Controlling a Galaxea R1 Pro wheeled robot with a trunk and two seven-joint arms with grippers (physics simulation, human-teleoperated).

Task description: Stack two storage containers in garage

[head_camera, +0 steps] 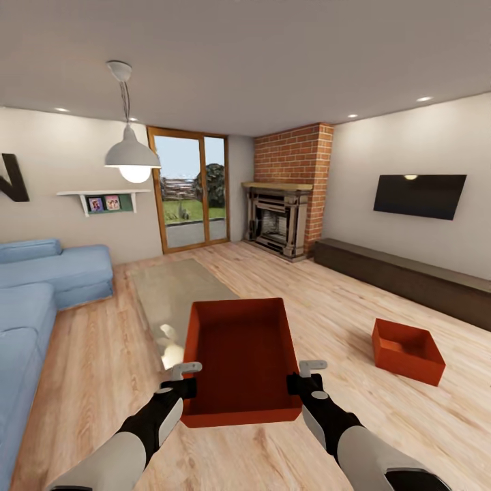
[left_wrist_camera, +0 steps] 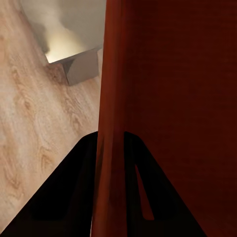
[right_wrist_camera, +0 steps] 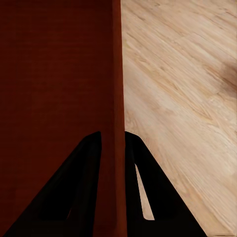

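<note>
Left gripper clamped on the left wall of the held container; in the left wrist view the fingers straddle that orange-red wall, one inside, one outside. Right gripper same on the right wall; right wrist view shows its fingers pinching the wall between them. Both jaws nearly together, only the wall thickness between.

Held container is up off the wood floor, level, open top facing up, nothing inside. It sits directly between my two grippers, partly in front of the glass coffee table.

Second container rests on the wood floor to the right of the held one, well apart, near the long low dark bench under the wall TV. Also open-topped, inside looks empty.

Blue sofa lies left of the held container. Brick fireplace stands at the far wall beyond it, beside the glass door.
</note>
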